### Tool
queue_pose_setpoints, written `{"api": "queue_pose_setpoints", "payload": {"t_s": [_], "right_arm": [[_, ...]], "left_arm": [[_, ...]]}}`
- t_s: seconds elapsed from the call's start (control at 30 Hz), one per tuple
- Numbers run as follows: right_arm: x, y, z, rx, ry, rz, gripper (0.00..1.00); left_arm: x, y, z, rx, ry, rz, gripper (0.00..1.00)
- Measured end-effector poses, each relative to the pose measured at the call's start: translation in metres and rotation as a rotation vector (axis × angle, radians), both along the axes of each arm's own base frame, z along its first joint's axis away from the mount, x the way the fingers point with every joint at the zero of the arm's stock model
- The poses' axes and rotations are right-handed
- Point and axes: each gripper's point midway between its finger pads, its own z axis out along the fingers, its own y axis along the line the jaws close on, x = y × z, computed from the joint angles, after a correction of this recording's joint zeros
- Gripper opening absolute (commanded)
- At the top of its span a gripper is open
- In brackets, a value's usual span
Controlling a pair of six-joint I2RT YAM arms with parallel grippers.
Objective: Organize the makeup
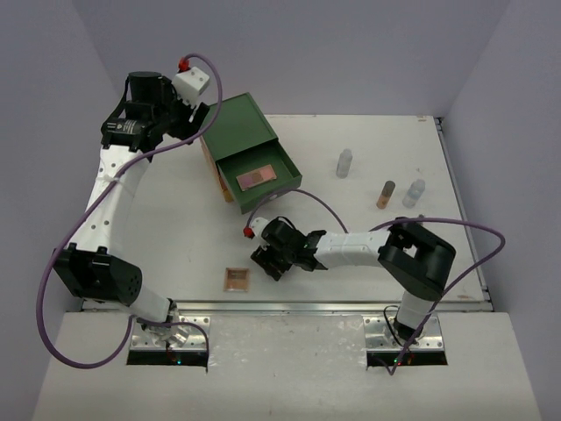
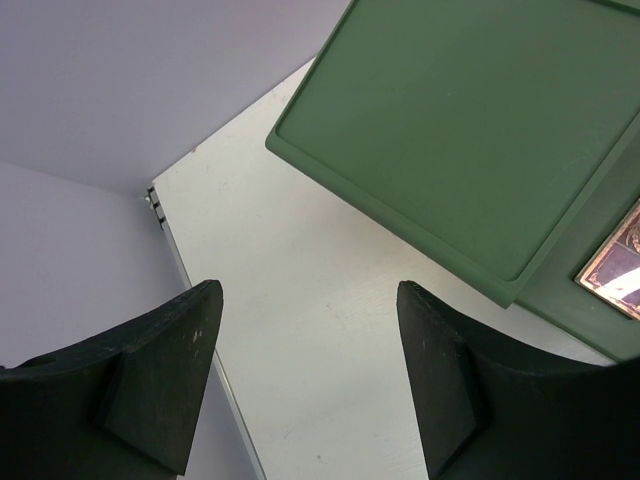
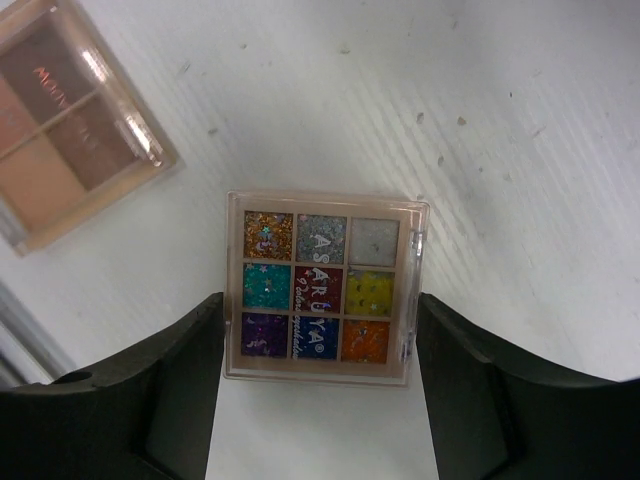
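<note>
**A:** What is the right gripper (image 3: 320,305) doing?

**B:** It is down on the white worktop (image 1: 175,219). Its two black fingers sit against opposite side edges of the square, clear-cased multicolour palette (image 3: 325,280). It looks clamped on it, and the palette moves with the gripper. Taking it by the edges suits a thing too flat to pinch from above.

**A:** And the other makeup?

**B:** The flat tan palette (image 3: 70,120) lies near it, closer to the arm bases. A pink palette (image 1: 256,178) sits in the open drawer (image 1: 285,167) of the green plastic drawer box (image 1: 237,132). Three little bottles (image 1: 386,194) stand upright, well apart to the right.

**A:** So the drawer is for palettes?

**B:** I'd judge so. This one probably goes back down on the worktop next.

**A:** The left gripper (image 2: 310,300)?

**B:** Open and empty, hovering beside the box's far left corner. It may be there to steady the box or just to keep clear. I can't tell which.
</note>
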Motion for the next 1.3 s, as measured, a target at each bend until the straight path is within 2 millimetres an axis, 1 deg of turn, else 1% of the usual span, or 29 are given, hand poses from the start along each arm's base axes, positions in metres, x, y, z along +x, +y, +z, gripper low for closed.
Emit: {"api": "queue_pose_setpoints", "payload": {"t_s": [0.07, 0.1, 0.37, 0.5, 0.57, 0.67, 0.73, 0.8, 0.83, 0.9, 0.97, 1.03, 1.1, 1.13, 1.2, 1.3], "right_arm": [[-0.005, -0.006, 0.008, -0.012, -0.001, 0.029, 0.34], [-0.008, -0.008, 0.015, -0.008, -0.003, 0.049, 0.34], [-0.022, -0.002, 0.088, 0.096, -0.070, 0.211, 0.32], [-0.027, 0.007, 0.127, 0.149, -0.091, 0.283, 0.33], [-0.025, 0.018, 0.155, 0.197, -0.111, 0.298, 0.34], [-0.011, 0.040, 0.212, 0.297, -0.182, 0.289, 0.34], [0.007, 0.055, 0.258, 0.377, -0.235, 0.254, 0.33], [0.035, 0.064, 0.301, 0.463, -0.289, 0.186, 0.32], [0.052, 0.064, 0.317, 0.496, -0.308, 0.139, 0.32], [0.087, 0.057, 0.335, 0.535, -0.334, 0.041, 0.32], [0.122, 0.044, 0.338, 0.547, -0.332, -0.067, 0.32], [0.152, 0.031, 0.327, 0.520, -0.332, -0.152, 0.33], [0.172, 0.024, 0.308, 0.477, -0.328, -0.207, 0.33], [0.178, 0.022, 0.295, 0.447, -0.319, -0.226, 0.34], [0.183, 0.022, 0.272, 0.393, -0.293, -0.241, 0.35], [0.183, 0.024, 0.248, 0.344, -0.260, -0.245, 0.37]], "left_arm": [[0.000, 0.000, 0.000, -0.001, 0.000, 0.000, 0.69], [0.000, 0.000, 0.000, -0.002, -0.001, 0.000, 0.68], [0.002, -0.001, 0.002, -0.010, -0.009, 0.001, 0.69], [0.002, 0.001, 0.002, -0.005, -0.010, 0.009, 0.69], [0.002, 0.002, 0.002, -0.003, -0.010, 0.014, 0.69], [0.002, 0.002, 0.000, -0.001, -0.012, 0.017, 0.70], [0.000, 0.002, -0.005, -0.002, -0.003, 0.018, 0.70], [-0.003, 0.002, -0.011, -0.002, 0.010, 0.019, 0.70], [-0.004, 0.002, -0.012, -0.003, 0.014, 0.020, 0.70], [-0.004, 0.002, -0.013, -0.004, 0.016, 0.021, 0.71], [-0.004, 0.002, -0.012, -0.005, 0.014, 0.021, 0.71], [-0.006, 0.002, -0.011, -0.005, 0.011, 0.021, 0.72], [-0.009, 0.003, -0.012, -0.006, 0.013, 0.020, 0.72], [-0.010, 0.002, -0.011, -0.007, 0.012, 0.018, 0.72], [-0.015, 0.002, -0.013, -0.008, 0.018, 0.015, 0.73], [-0.020, 0.001, -0.017, -0.011, 0.026, 0.008, 0.73]]}}
